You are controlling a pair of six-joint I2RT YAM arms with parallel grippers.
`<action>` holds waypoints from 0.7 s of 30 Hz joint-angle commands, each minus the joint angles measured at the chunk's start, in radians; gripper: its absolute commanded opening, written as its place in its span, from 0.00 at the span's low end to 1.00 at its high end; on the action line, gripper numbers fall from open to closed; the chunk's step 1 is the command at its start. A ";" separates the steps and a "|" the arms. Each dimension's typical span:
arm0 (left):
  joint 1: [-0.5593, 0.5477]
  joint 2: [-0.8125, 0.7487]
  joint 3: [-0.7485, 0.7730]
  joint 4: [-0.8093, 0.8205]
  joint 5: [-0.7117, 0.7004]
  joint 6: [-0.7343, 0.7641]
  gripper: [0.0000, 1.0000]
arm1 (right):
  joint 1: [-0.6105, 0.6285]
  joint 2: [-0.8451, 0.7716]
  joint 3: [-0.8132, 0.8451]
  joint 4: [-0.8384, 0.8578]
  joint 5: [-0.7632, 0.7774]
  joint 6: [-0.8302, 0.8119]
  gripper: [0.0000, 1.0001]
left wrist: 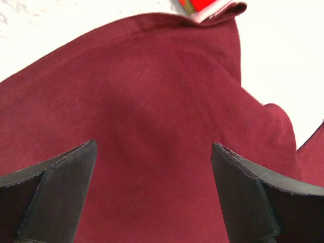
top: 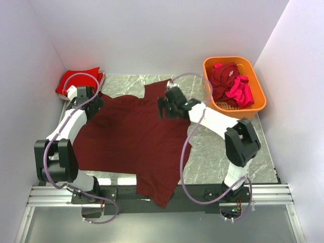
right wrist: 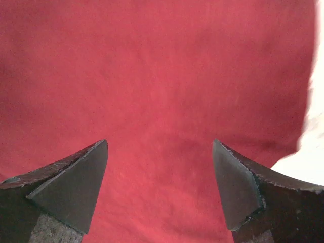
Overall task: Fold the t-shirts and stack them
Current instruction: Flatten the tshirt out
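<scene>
The left gripper point(left wrist: 154, 152) has its jaws spread wide with nothing between them, and the dark maroon t-shirt point(top: 131, 136) lies flat on the marble table point(top: 210, 157) directly beneath it. Just beyond it sits a folded bright red t-shirt point(top: 78, 80). The right gripper point(right wrist: 159, 147), likewise spread and empty, hangs over the same shirt's far edge. To its right, the orange basket point(top: 243, 110) holds crumpled maroon and magenta t-shirts point(top: 232, 85).

Your maroon t-shirt point(top: 131, 139) lies spread on the bench point(top: 212, 149); left hand point(top: 92, 100) and right hand point(top: 163, 108) over its far edge, apparently open.
</scene>
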 commanded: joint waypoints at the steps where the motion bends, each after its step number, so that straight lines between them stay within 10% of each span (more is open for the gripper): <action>1: -0.003 -0.066 -0.033 0.051 0.023 0.020 0.99 | 0.019 0.033 -0.045 -0.026 -0.030 0.077 0.89; 21: -0.003 -0.028 -0.024 0.045 0.013 0.021 0.99 | -0.059 0.162 -0.117 -0.155 -0.036 0.067 0.89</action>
